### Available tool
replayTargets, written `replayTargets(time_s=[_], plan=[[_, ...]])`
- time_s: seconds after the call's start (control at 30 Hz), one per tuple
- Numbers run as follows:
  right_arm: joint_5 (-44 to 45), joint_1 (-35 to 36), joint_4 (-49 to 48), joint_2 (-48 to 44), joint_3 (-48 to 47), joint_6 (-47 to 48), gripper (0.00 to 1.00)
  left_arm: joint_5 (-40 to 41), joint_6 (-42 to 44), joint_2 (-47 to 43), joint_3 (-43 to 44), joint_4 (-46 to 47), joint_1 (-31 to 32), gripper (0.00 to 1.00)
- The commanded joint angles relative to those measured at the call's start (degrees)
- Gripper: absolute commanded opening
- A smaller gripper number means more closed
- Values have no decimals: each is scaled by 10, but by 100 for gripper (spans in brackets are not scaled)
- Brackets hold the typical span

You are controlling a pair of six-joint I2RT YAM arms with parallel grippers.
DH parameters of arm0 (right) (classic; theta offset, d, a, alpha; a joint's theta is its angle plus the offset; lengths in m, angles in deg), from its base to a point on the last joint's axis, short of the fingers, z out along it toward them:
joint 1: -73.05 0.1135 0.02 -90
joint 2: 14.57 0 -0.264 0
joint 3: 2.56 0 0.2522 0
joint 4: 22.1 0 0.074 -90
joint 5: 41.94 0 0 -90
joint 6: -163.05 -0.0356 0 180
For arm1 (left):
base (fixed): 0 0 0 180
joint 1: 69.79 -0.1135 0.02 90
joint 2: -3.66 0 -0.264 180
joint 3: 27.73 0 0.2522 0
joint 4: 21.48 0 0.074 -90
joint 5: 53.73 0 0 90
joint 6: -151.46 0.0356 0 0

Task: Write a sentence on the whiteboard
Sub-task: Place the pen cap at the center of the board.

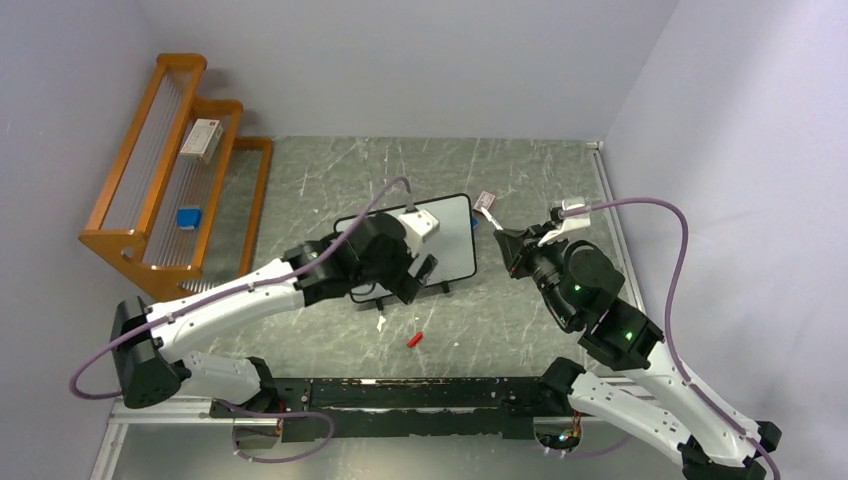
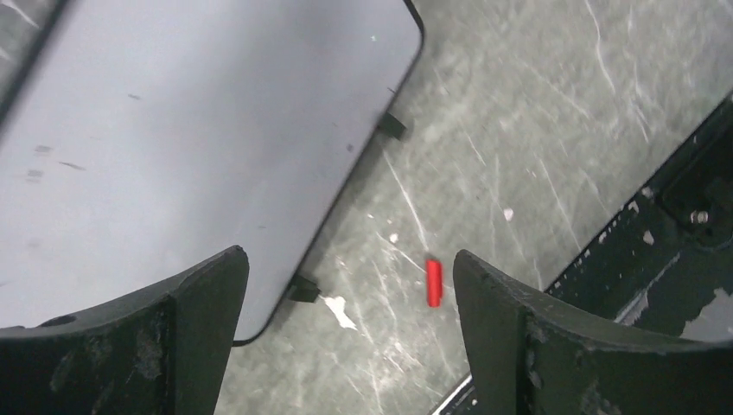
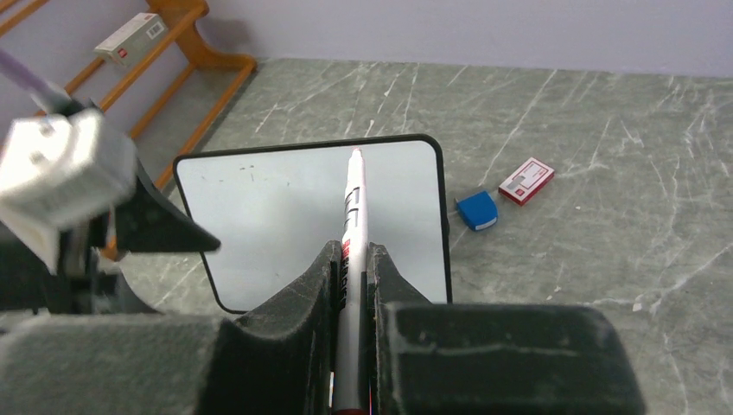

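Observation:
The whiteboard (image 1: 455, 232) stands on small black feet mid-table, its white face nearly blank; it also shows in the left wrist view (image 2: 199, 130) and the right wrist view (image 3: 277, 216). My right gripper (image 1: 510, 245) (image 3: 350, 259) is shut on a white marker (image 3: 354, 199) whose uncapped tip points toward the board's right part. I cannot tell whether the tip touches. My left gripper (image 1: 421, 272) (image 2: 350, 272) is open and empty, hovering in front of the board.
A red marker cap (image 1: 415, 339) (image 2: 434, 282) and a white scrap (image 1: 381, 322) lie in front of the board. A small red-and-white box (image 3: 525, 180) and a blue block (image 3: 477, 209) lie just right of it. A wooden rack (image 1: 130, 243) stands at far left.

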Motion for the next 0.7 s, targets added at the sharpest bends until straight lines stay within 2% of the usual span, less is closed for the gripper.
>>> replayTargets(time_s=[0.0,0.2,0.43,0.53,0.67], plan=[[7,0,10,1,-17,8,0,-62,59,-32,35,3,-68,91],[5,0,21,11,-32,13,0,-151,130,-45,83,-17,-201,88],[-16,-1,19,27,-42,18,0,-376,178,-14,121,-32,-395,85],[-25,-1,18,35,-46,21,0,-464,188,12,122,-29,-451,83],[-38,-1,17,46,-53,27,0,-536,217,53,127,-41,-485,77]])
